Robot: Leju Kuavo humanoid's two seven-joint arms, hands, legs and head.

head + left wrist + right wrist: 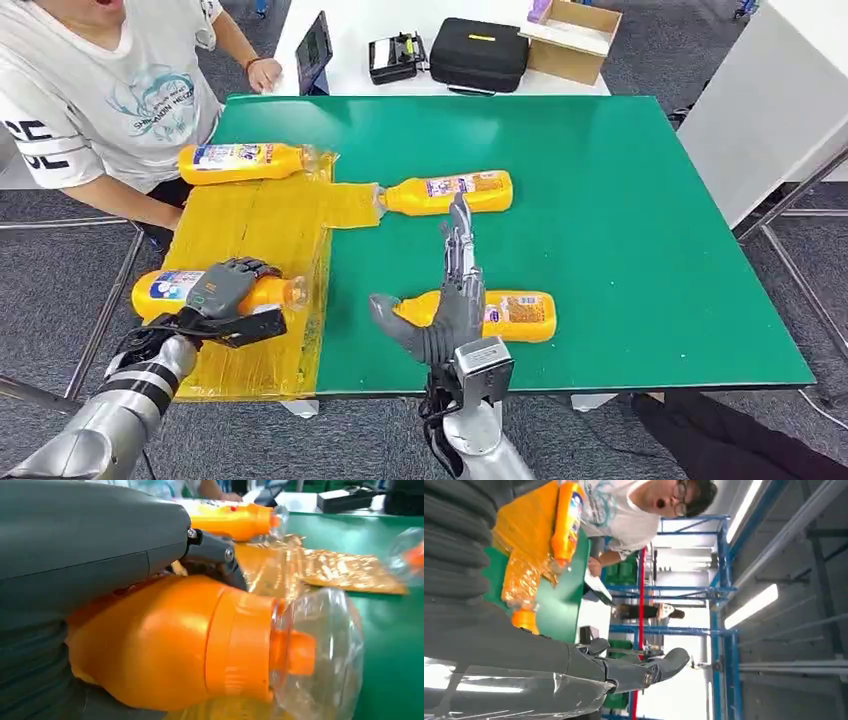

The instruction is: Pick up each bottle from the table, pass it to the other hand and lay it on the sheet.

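Observation:
Several orange bottles with clear caps lie on their sides. My left hand (222, 290) grips one bottle (170, 290) over the near end of the yellow sheet (262, 225); up close its orange neck and clear cap (320, 650) stick out past the hand (75, 545). Another bottle (245, 161) lies at the sheet's far edge. A third bottle (448, 193) rests on the green mat (620, 220) with its cap at the sheet's tab. My right hand (452, 300) is held upright and open, fingers straight, in front of a fourth bottle (515, 315) near the front edge.
A person in a white T-shirt (105, 95) sits at the table's far left corner. Behind the mat stand a tablet (313, 50), a black case (480, 52) and a cardboard box (572, 38). A white table (770, 100) flanks the right side.

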